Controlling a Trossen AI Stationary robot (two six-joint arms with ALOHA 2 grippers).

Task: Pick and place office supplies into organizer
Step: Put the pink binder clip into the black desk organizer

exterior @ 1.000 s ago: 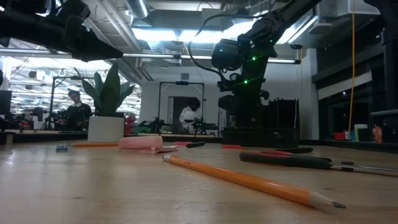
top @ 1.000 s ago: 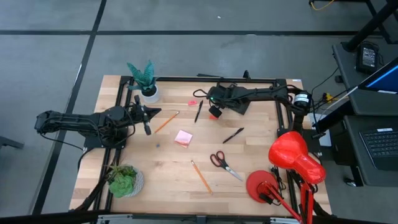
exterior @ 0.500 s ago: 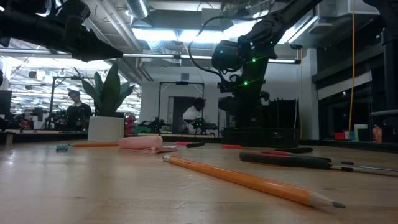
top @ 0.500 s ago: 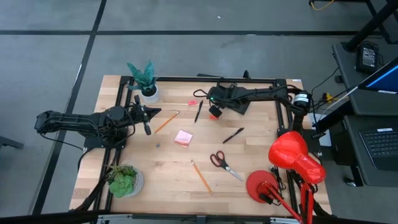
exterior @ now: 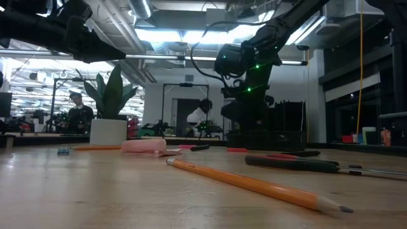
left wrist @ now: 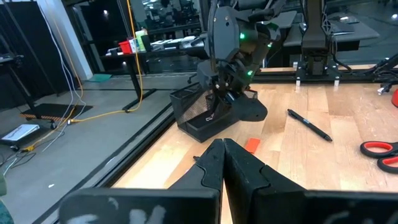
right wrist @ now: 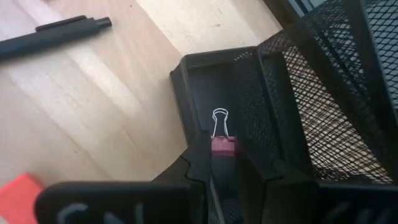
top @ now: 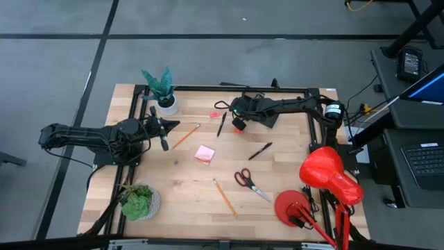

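At the fingertips: right gripper [right wrist: 214,163] is pinching a red binder clip [right wrist: 222,144], its wire loop pointing into the mesh organizer [right wrist: 298,93].
Risk: clip is sitting near the compartment wall, so releasing now could be dropping it onto the rim or table.
Farther off: left gripper [left wrist: 222,163], fingers pressed together, is waiting by the white plant pot [top: 167,105].

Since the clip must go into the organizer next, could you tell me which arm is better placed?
Right: its end effector holds the red binder clip directly over the organizer; the left end effector is shut, far off.
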